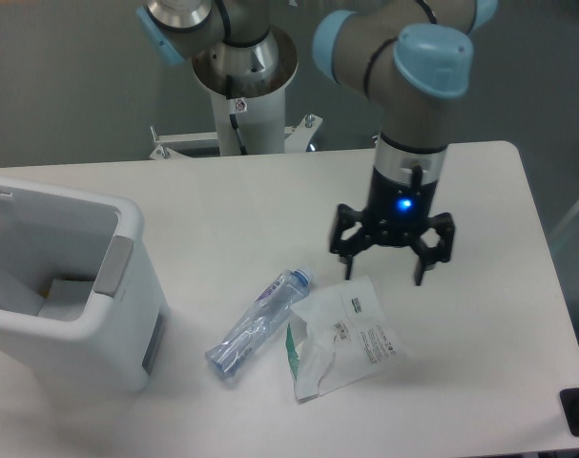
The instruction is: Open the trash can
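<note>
Spread wide and holding nothing, the gripper (382, 270) hangs above the white table (480, 191), toward its right edge and about midway between the far and near edges. A blue light glows on its black body, and its two fingers point down with a clear gap between them. Just beneath and slightly nearer the front edge lies a white plastic bag (341, 336) with printed labels, crumpled and flat on the table. A clear plastic bottle (258, 324) lies on its side just left of the bag, its cap end pointing toward the far right, close to the bag's upper corner. The trash can (65, 286) stands at the left edge near the front corner, well apart from the gripper. Its top is open, showing the white inside, and a grey tab sits on the rim facing the bottle.
</note>
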Controlling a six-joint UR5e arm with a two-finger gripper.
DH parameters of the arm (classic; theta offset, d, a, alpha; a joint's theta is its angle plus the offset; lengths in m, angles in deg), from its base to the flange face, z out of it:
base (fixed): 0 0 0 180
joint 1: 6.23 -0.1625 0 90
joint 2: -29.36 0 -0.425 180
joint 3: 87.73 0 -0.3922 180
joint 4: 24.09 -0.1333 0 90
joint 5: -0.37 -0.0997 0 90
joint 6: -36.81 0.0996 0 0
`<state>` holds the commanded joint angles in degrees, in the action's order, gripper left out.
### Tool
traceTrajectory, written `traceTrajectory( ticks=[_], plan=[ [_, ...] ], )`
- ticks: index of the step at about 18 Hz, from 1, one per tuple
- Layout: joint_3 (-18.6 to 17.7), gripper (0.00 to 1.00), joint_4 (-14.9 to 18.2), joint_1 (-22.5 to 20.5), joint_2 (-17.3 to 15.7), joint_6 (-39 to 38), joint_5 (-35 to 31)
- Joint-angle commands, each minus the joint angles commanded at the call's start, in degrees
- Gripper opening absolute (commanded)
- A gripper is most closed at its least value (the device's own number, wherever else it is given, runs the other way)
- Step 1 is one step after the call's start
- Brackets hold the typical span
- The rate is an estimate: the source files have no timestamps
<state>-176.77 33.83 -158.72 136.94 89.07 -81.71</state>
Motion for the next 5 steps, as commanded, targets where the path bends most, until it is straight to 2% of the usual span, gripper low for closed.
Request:
traceTrajectory(
  ticks=[5],
  plan=[
    [-0.70,1.00,0.00,-0.36,1.06,6.02,-3.44]
  ],
)
